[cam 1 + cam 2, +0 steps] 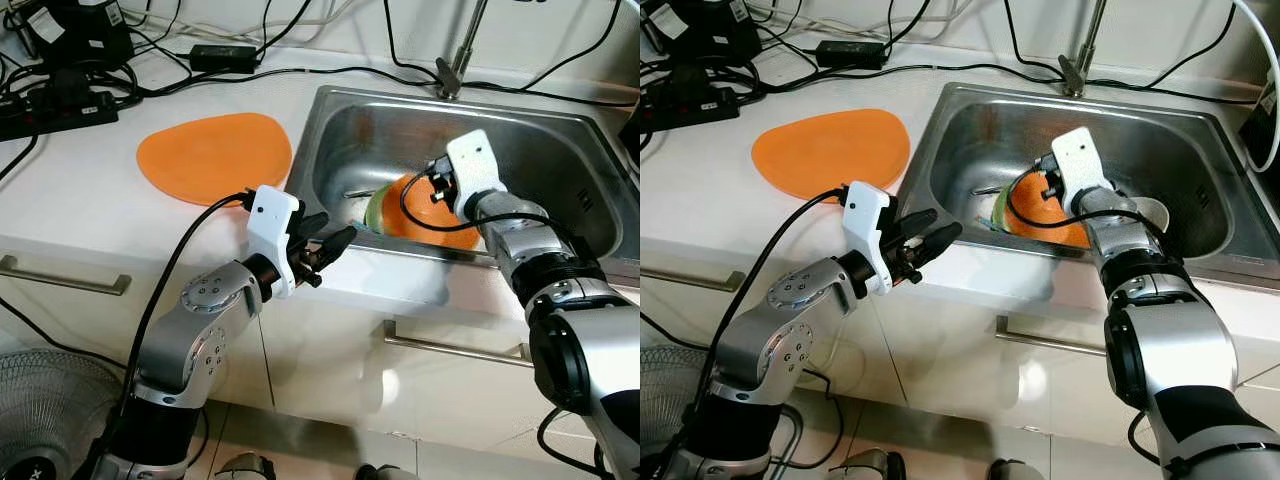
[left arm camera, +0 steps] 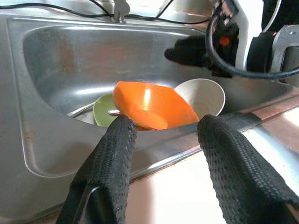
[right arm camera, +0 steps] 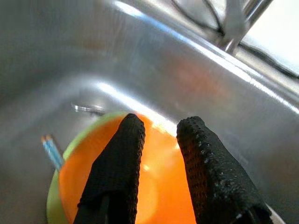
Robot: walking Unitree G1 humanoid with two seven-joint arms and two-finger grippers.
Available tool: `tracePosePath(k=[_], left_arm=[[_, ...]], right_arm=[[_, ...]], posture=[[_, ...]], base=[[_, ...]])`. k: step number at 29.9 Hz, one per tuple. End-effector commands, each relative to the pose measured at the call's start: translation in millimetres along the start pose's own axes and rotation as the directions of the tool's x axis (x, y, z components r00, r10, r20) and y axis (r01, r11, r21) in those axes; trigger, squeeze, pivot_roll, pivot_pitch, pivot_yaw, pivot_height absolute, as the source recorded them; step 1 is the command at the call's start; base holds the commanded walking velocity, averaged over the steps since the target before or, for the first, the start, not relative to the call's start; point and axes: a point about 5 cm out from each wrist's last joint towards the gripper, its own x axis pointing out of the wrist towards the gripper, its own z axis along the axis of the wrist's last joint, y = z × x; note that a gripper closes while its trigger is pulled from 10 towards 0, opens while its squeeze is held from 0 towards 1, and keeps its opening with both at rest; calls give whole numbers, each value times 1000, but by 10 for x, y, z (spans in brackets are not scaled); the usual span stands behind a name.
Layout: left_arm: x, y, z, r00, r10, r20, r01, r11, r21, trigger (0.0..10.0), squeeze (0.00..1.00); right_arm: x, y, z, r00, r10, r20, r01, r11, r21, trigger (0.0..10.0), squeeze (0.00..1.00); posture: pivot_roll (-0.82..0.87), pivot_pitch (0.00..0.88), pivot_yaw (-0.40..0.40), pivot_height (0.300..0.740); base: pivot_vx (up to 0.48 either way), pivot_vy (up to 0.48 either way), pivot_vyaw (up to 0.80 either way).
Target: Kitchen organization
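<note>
1. Where the white countertop runs along the wall, a stainless steel sink is set into it, with a tap rising at its back edge.
2. Black cables and a power strip are spread along the back of the countertop, and white cabinet fronts with two metal handles are seen below it.
3. Part of a floor fan is seen beside the cabinets, on the robot's left.
4. One flat orange plate is laid on the countertop, just beside the sink's left edge.
5. Three dishes are counted in the sink: one orange bowl, tilted, one green dish partly under it, and one white bowl touching it.
6. One metal utensil is seen resting at the green dish, and a blue-tipped stick lies beside it.
7. The right gripper is held inside the sink above the orange bowl, fingers slightly parted and nothing clasped.
8. The left gripper is held over the sink's front rim, fingers spread apart and empty.
</note>
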Motion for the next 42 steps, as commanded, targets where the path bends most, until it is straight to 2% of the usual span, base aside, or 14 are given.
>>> tracePosePath(k=[1, 3, 6, 10, 12, 14, 21, 25, 28, 35, 37, 39, 41, 42], left_arm=[[-10, 16, 30, 999, 25, 21, -25, 1000, 15, 10000, 0], [-5, 30, 39, 999, 35, 28, -36, 999, 16, 10000, 0], [6, 47, 52, 998, 43, 34, -43, 999, 14, 10000, 0], [14, 60, 64, 997, 61, 48, -62, 998, 11, 10000, 0], [14, 60, 64, 997, 61, 48, -62, 998, 11, 10000, 0], [8, 117, 88, 991, 109, 72, -111, 994, 21, 10000, 0], [-7, 232, 149, 972, 202, 120, -208, 977, 39, 10000, 0], [-47, 322, 202, 928, 316, 196, -336, 939, 76, 10000, 0], [-62, 365, 225, 911, 348, 223, -372, 925, 77, 10000, 0], [-164, 485, 322, 846, 445, 292, -479, 876, 53, 10000, 0], [-238, 557, 339, 816, 492, 304, -525, 851, 34, 10000, 0], [-347, 677, 330, 765, 569, 302, -597, 802, 0, 10000, 0], [-347, 677, 330, 765, 569, 302, -597, 802, 0, 10000, 0], [-470, 788, 313, 712, 636, 298, -663, 748, -14, 10000, 0]], right_arm=[[12, -42, 245, 990, -33, 135, 26, 998, 54, 10000, 0], [9, -47, 315, 982, -38, 185, 24, 997, 79, 10000, 0], [-11, -27, 470, 949, -45, 311, -8, 986, 167, 10000, 0], [-56, 90, 503, 907, -26, 420, -83, 967, 239, 10000, 0], [-56, 90, 503, 907, -26, 420, -83, 967, 239, 10000, 0], [-98, 206, 420, 891, -38, 453, -106, 952, 288, 10000, 0], [-196, 328, 269, 869, -61, 491, -133, 927, 351, 10000, 0], [-320, 290, 99, 859, -117, 498, -109, 909, 402, 10000, 0], [-359, 300, 61, 858, -124, 499, -101, 911, 401, 10000, 0], [-463, 450, -23, 859, -112, 499, -117, 907, 406, 10000, 0], [-472, 512, -54, 867, -104, 487, -127, 900, 417, 10000, 0], [-483, 584, -76, 873, -94, 478, -142, 889, 435, 10000, 0], [-483, 584, -76, 873, -94, 478, -142, 889, 435, 10000, 0], [-490, 681, -82, 877, -68, 475, -166, 886, 433, 10000, 0]], posture=[[39, 72, -19, 740], [30, 74, -14, 740], [22, 75, -12, 740], [14, 83, -12, 740], [14, 83, -12, 740], [6, 90, -11, 740], [1, 94, -12, 740], [-8, 106, -9, 740], [-11, 108, -10, 740], [-8, 111, -8, 740], [-2, 112, -7, 740], [4, 112, -3, 740], [4, 112, -3, 740], [9, 109, -1, 740]], base=[[0, 0, 0], [0, 0, 0], [0, 0, 0], [0, 0, 0], [0, 0, 0], [0, 0, 0], [0, 0, 0], [0, 0, 0], [0, 0, 0], [0, 0, 0], [0, 0, 0], [0, 0, 0], [0, 0, 0], [0, 0, 0]])
